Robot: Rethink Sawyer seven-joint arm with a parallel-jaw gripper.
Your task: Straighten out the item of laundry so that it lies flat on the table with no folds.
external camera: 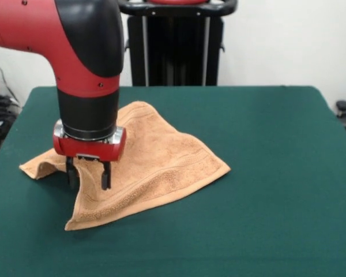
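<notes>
The orange-tan terry towel [161, 161] lies rumpled mostly on the left half of the dark green table [265, 184]. It has a woven band stripe along its near right edge. Its left corner arches up off the cloth, and a ridge runs from its near corner up toward the gripper. My gripper [89, 183] hangs from the red and black arm over the towel's left part. Its two black fingers [105, 176] stand apart, with towel showing between them. The fingertips are at the towel's surface. No white loop shows.
The robot's black pedestal [173, 46] stands behind the table's far edge. A black object [343, 107] sits off the table at the right, and cables lie off the left edge. The table's right half holds nothing but green cloth and the towel's right corner.
</notes>
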